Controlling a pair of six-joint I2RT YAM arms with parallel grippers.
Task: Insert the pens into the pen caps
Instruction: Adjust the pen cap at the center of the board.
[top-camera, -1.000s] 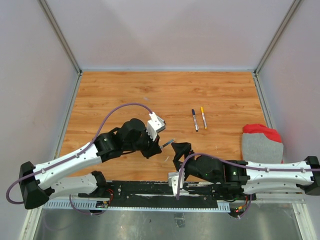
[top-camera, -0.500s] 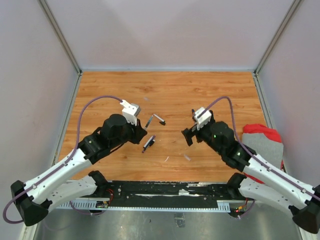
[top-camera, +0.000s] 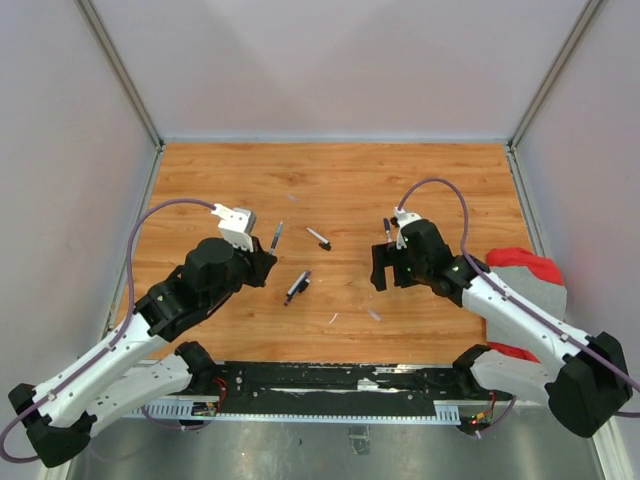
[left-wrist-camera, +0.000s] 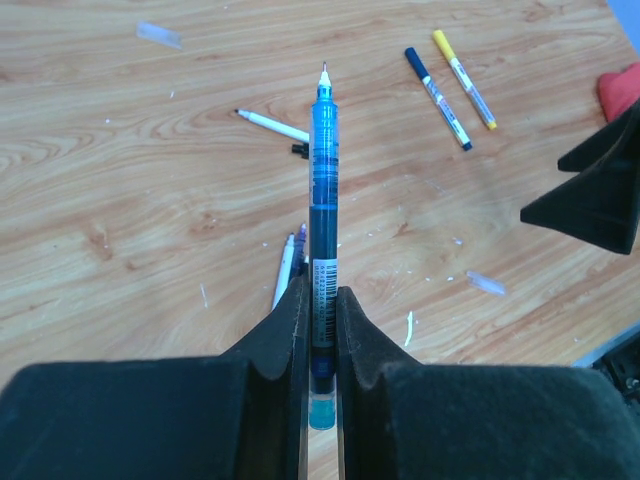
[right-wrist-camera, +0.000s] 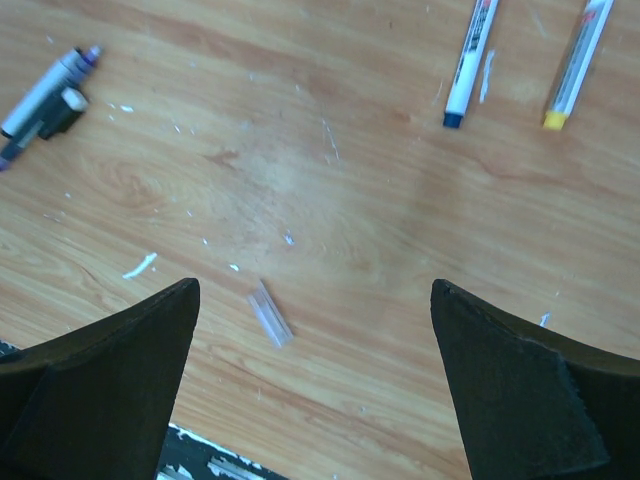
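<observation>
The left arm was stretched forward over the table (right-wrist-camera: 330, 170). The left gripper (left-wrist-camera: 320, 300) pinched a blue pen (left-wrist-camera: 322, 190), tip pointing ahead. The right gripper (right-wrist-camera: 315, 375) hung spread wide above a small clear piece (right-wrist-camera: 272, 326), possibly a cap.

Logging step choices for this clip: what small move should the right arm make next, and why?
Probably lower the open right tool onto the small clear tube lying below it, likely a cap, and close. The left tool clamps the blue pen, bare tip outward, awaiting a cap.
</observation>
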